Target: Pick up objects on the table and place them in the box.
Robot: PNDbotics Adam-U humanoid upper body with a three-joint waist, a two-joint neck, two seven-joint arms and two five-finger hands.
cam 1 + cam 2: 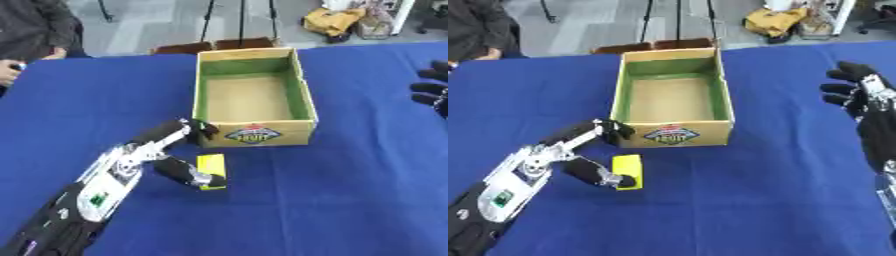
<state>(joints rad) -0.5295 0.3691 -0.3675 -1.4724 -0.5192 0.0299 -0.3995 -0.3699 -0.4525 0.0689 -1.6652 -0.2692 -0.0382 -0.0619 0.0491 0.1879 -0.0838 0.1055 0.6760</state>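
In the left eye view, the left hand (179, 150) reaches over the blue desk (350, 190), thumb above a yellow block (212, 169) lying just in front of the open box (254, 95), fingers extended near the box's front corner, not closed on it. In the right eye view, the right hand (866, 100) hovers at the right edge, fingers relaxed and spread, holding nothing.

A table (367, 190) covered in blue cloth is seen across both views. An open cardboard box (254, 135), green inside and printed with a logo on its near wall, is set on it toward the far middle. A small yellow block (628, 169) is laid flat on the cloth just in front of the box's near left corner, apart from it.
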